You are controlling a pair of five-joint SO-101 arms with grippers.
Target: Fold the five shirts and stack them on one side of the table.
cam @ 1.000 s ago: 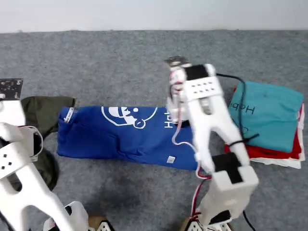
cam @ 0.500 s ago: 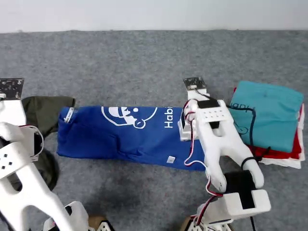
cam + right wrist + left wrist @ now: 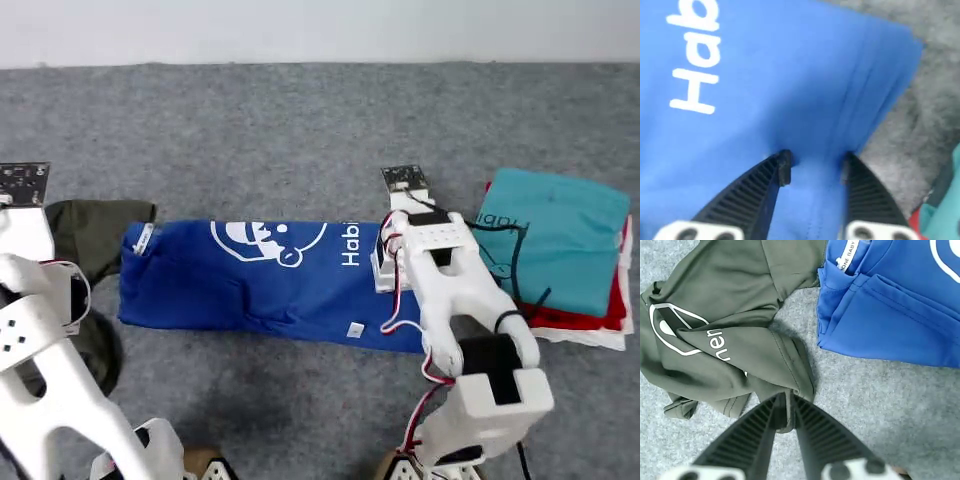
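A blue shirt (image 3: 250,275), folded into a long strip, lies across the middle of the grey table. My right arm (image 3: 445,275) stands over its right end. There my right gripper (image 3: 812,167) is open, both fingertips (image 3: 784,167) pressed onto the blue shirt (image 3: 765,75) with a ridge of fabric between them. A crumpled olive shirt (image 3: 95,235) lies at the far left. My left gripper (image 3: 786,407) is shut, its tips over the hem of the olive shirt (image 3: 725,340), beside the blue shirt's collar end (image 3: 900,300).
At the right side sits a stack of folded shirts: teal (image 3: 555,235) on top, red (image 3: 560,318) under it, white (image 3: 580,338) at the bottom. My left arm (image 3: 30,330) rises along the left edge. Bare grey carpet (image 3: 250,130) lies behind the blue shirt.
My right arm has swung to the right and come down onto the blue shirt's right end. The left arm and the shirts have not moved.
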